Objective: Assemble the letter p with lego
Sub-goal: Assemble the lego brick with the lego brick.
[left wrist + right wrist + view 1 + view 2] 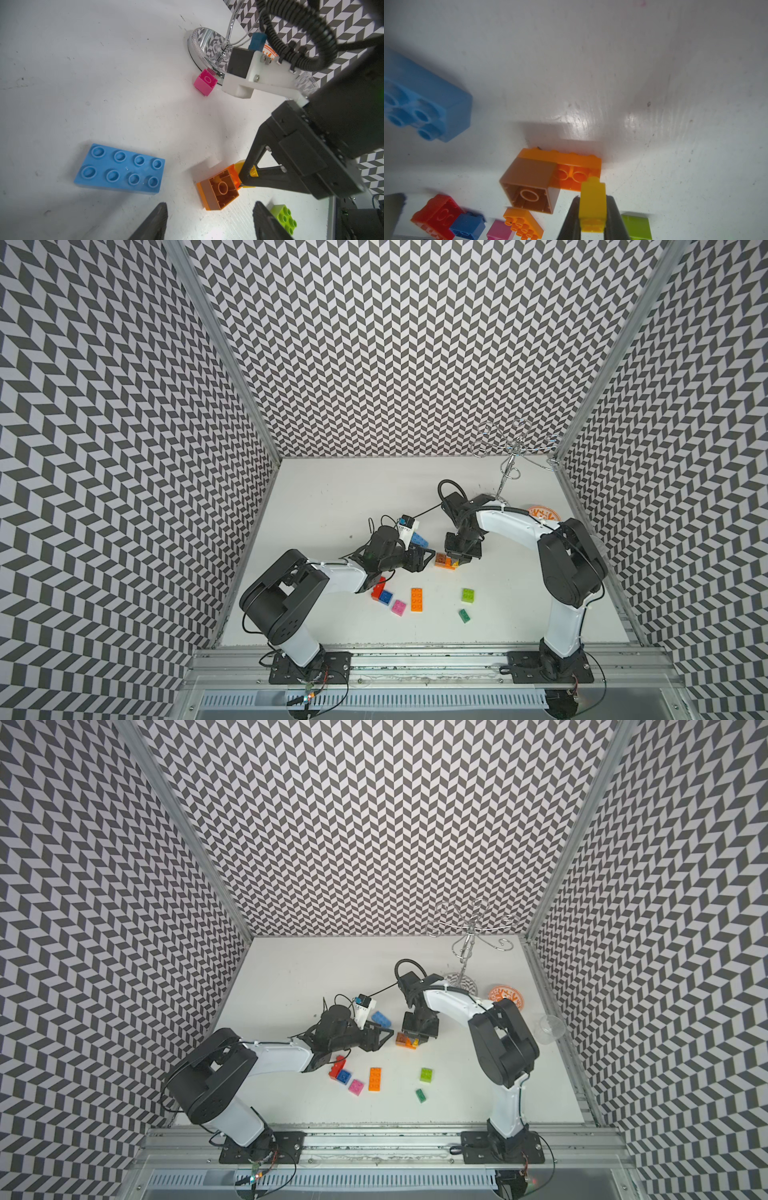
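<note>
White tabletop [332, 497], chevron walls [395, 344]. Clamps yellow brick [592, 204] in right jaws beside orange brick [579, 164] and brown brick [529, 176], apparently to press on; holds left jaws apart, empty, perhaps for bracing.

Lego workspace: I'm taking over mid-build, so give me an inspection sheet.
Surface: white tabletop, scuffed.
Job's things: brown brick against orange base brick; light blue brick apart; red brick, blue brick, pink brick, loose orange brick, lime brick, green brick scattered; magenta brick by chrome mug tree.
Clutter: chrome mug tree, orange patterned disc, clear cup.
End effectors: right end effector shut on yellow brick; left end effector open, empty.
Cables: black cable off left wrist camera; conduit on right arm.
Surroundings: chevron walls, aluminium rail.
</note>
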`<state>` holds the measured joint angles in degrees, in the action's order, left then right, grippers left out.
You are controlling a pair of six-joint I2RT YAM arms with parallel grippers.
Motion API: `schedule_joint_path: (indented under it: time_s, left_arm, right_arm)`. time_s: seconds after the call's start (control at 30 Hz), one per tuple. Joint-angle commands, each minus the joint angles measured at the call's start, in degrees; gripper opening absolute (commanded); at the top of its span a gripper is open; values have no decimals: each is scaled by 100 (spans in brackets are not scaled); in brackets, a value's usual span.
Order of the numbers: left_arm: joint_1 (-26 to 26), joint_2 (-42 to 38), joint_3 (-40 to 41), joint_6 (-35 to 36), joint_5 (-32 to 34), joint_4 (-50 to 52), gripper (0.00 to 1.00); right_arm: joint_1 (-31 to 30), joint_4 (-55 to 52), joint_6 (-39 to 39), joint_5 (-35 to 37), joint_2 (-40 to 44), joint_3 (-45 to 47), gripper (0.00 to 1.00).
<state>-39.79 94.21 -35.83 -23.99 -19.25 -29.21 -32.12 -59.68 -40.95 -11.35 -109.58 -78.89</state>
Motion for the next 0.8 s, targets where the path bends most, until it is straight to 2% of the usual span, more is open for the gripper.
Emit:
schedule_joint_path:
  time_s: [0.0,0.27,0.77]
  left_arm:
    - [-40,193,-214,87,-113,145,67]
    - [-33,658,-578,96,-146,416,67]
    - [-37,916,-800,96,-114,637,64]
  right_arm:
    - [32,-263,-39,-58,-154,-267,0]
    - [35,-709,-1,28,-594,-738,0]
    - [39,-747,-30,28,-707,-597,0]
